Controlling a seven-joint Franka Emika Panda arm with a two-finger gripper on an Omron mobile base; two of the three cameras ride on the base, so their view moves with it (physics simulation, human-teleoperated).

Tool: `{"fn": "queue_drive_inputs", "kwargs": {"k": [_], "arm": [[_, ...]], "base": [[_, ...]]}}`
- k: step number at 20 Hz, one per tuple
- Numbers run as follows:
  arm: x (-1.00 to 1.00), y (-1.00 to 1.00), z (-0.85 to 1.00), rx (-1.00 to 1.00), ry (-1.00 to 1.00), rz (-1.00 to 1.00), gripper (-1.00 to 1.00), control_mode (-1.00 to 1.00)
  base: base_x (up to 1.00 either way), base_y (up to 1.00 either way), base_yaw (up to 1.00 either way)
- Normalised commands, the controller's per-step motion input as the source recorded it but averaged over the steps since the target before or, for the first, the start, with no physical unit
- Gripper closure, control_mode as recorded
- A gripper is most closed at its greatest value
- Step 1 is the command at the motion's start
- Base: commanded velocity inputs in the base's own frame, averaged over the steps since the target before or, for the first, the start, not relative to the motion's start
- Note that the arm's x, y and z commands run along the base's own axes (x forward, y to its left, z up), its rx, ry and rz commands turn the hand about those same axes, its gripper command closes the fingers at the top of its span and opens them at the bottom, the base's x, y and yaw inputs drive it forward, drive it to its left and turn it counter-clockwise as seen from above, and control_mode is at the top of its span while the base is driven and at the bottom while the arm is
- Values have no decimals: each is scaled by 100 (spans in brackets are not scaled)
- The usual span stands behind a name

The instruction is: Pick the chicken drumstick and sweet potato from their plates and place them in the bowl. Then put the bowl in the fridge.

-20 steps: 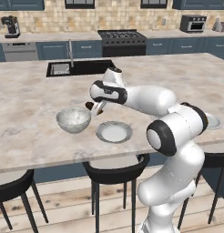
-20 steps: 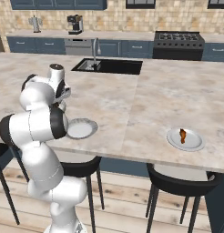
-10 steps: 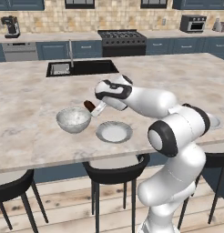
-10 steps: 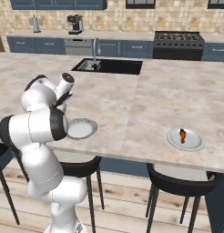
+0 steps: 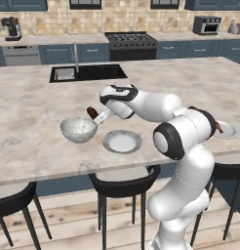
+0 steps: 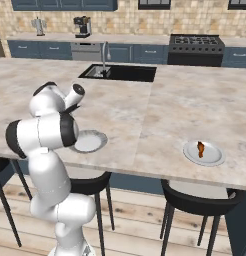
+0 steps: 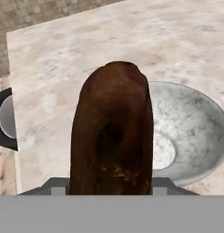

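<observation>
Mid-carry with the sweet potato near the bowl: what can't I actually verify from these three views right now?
- Finger contact: in the hand view the brown oblong sweet potato covers the fingertips of the gripper.
- The white grey-mottled glossy bowl: its near rim is behind the potato.
- The small brown chicken drumstick on the far pale round plate: too small for detail.

On the marbled counter (image 5: 34,122) the mottled bowl (image 5: 78,129) sits just left of an empty pale plate (image 5: 122,141). The arm's jaws grip the dark brown sweet potato (image 5: 93,113) just above the bowl's right rim. A second plate (image 5: 227,130) lies at the far right, partly hidden behind the arm.
</observation>
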Motion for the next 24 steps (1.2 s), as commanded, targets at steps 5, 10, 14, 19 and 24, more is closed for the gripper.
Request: {"fn": "queue_drive_inputs", "kwargs": {"k": [5,10,14,19,24], "arm": [[27,14,-2,-6,21,-2,100,-100],[18,16,-15,-7,14,-5,100,-100],[22,19,-16,-2,2,-11,100,-100],[21,24,-27,-4,0,-10,100,-100],[13,11,-32,-2,0,-9,100,-100]], "base": [[0,0,0],[0,0,0],[0,0,0],[0,0,0],[0,0,0]]}}
